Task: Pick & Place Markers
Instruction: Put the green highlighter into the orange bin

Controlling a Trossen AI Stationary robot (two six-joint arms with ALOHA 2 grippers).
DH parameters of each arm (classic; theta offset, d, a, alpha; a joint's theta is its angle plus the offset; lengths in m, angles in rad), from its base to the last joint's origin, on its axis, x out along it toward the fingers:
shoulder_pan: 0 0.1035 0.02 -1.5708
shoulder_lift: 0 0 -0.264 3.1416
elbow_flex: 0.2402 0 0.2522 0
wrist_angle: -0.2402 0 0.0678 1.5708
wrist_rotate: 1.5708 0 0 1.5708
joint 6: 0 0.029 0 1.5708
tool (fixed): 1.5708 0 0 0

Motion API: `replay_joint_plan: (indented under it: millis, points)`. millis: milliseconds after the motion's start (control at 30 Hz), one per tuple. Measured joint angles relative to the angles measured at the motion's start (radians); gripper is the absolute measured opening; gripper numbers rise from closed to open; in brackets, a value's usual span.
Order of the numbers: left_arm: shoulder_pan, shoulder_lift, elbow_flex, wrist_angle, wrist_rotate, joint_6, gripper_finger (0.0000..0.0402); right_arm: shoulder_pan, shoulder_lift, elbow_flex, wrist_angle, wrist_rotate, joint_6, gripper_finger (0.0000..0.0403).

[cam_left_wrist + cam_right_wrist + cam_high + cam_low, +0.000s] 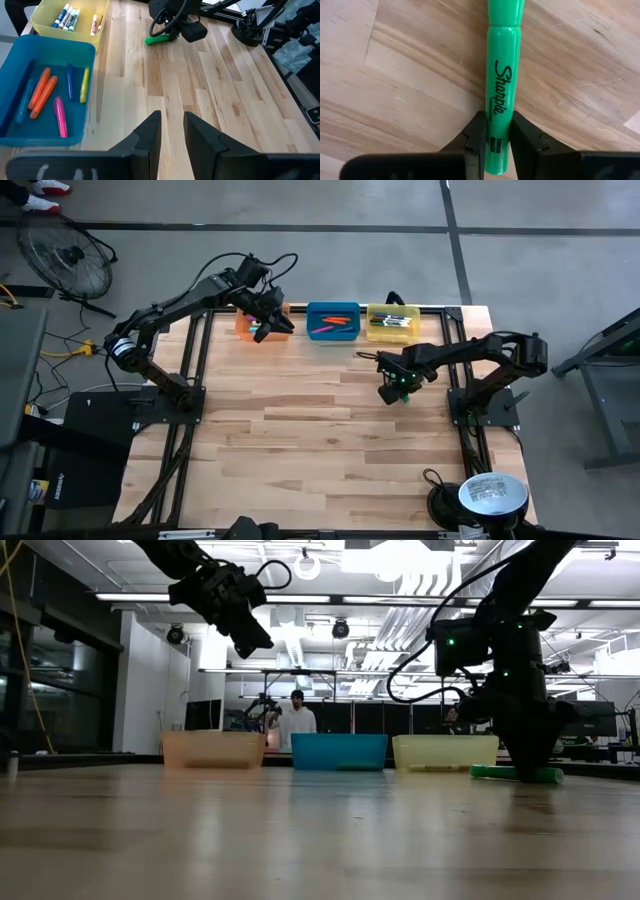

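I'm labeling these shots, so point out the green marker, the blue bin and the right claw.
green marker (499,95): right wrist view, on its barrel at the lettering.
blue bin (333,308): high view, on its far rim.
right claw (497,131): right wrist view, between fingertips, shut on the green marker.

Dark jointed arms (170,305) (black cables)

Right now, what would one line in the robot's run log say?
right tool: shut on green marker, marker on table | left tool: empty, raised above orange bin
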Motion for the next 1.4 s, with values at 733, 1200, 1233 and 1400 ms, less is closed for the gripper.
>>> replay_joint_plan:
  millis: [733,1200,1233,1400]
  points:
    - [0.0,0.0,0.0,-0.006,0.002,-0.008,0.008,0.002,-0.317,-0.004,0.253,0.187,0.011,0.0051]
    - [0.0,0.0,0.0,0.046,0.053,-0.071,0.008,0.001,-0.446,-0.002,0.711,0.295,-0.24,0.0051]
    - [0.0,0.0,0.0,0.05,0.063,-0.083,0.008,0.0,-0.446,-0.002,0.74,0.292,-0.257,0.0051]
    - [0.0,0.0,0.0,0.09,0.122,-0.12,0.008,-0.034,-0.446,-0.001,0.842,0.255,-0.303,0.0051]
